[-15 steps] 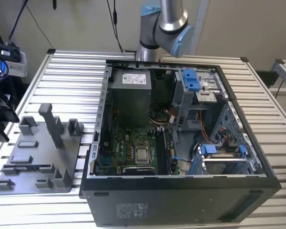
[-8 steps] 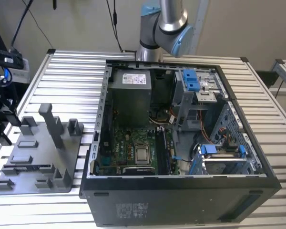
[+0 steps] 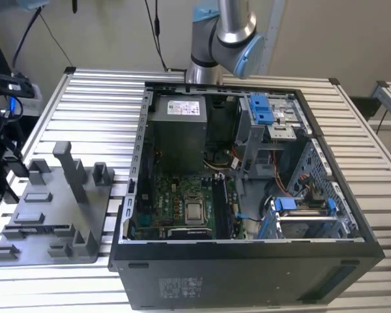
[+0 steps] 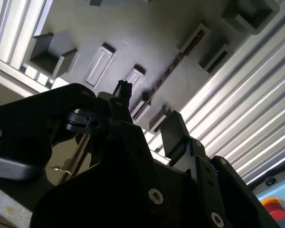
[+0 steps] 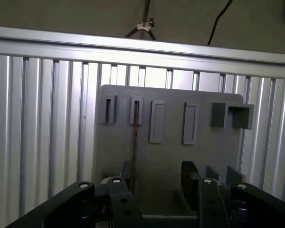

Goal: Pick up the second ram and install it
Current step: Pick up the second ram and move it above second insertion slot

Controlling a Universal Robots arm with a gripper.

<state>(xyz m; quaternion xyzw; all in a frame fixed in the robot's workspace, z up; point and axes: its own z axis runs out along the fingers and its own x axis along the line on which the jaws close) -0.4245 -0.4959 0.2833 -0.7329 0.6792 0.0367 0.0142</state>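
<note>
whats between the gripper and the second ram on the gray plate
In the first wrist view, just bare gray holder plate lies between the open gripper and the second ram.

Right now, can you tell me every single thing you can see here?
computer case: one, black, open, on the table's middle.
motherboard: one, green, inside the case.
processor chip: one, silver-topped, on the motherboard.
power supply: one, grey, inside the case.
holder plate: one, grey, on the table, exterior view's left of the case.
ram stick: one, dark, on edge in the holder plate.
table: one, silver slats, under everything.
robot arm: one, silver and blue, behind the case.
gripper: one, black, open, above the holder plate.
</note>
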